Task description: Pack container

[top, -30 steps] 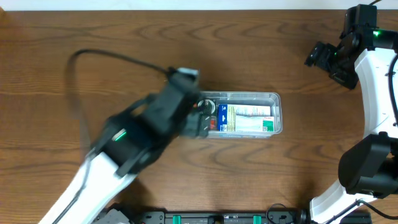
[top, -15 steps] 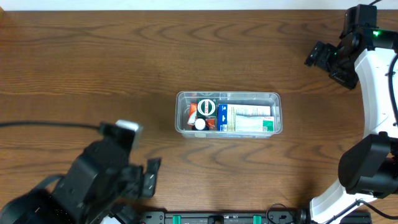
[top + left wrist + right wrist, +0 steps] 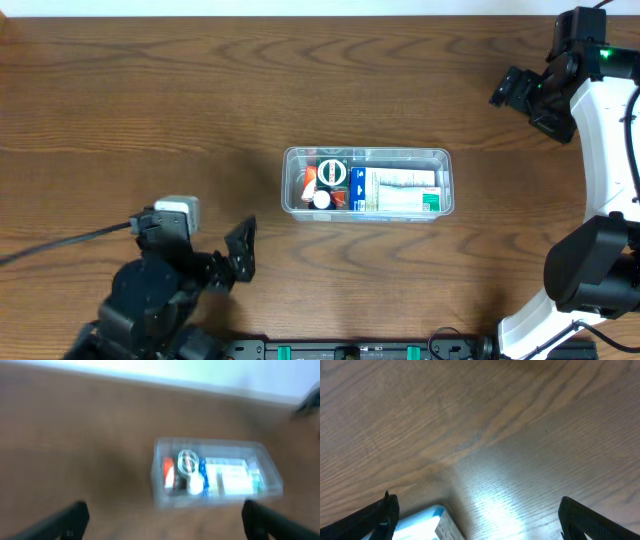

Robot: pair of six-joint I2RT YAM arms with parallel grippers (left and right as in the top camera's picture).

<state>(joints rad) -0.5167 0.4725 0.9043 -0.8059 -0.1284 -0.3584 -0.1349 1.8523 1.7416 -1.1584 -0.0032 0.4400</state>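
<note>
**Surface.** Brown wood-grain table (image 3: 200,100), seen from above.

**Item 1: container (image 3: 368,151).** It sits near the middle of the table, long side running left to right, well apart from both arms. We count 4 things inside:
- a white box (image 3: 400,190) with blue and green print, filling the right part
- a round green-and-white piece (image 3: 333,173)
- a red item (image 3: 309,178)
- a small white cap (image 3: 321,199), crowded with the 2 items above at the left end

**Handling, as we judge it.**
- The clear plastic looks thin, so probably light, a little flexible, and slick on the walls.
- A hard pinch could bow a wall.
- We would take it by the rim at a short end, 1 finger inside and 1 outside.
- The left end is crowded, so there is less finger room there.

**Item 2: left gripper (image 3: 240,257).** Near the front edge, left of the container, jaws spread fully wide, holding and touching nothing.

**Item 3: right gripper (image 3: 512,92).** At the far right, above bare wood, jaws equally wide, empty.
</note>
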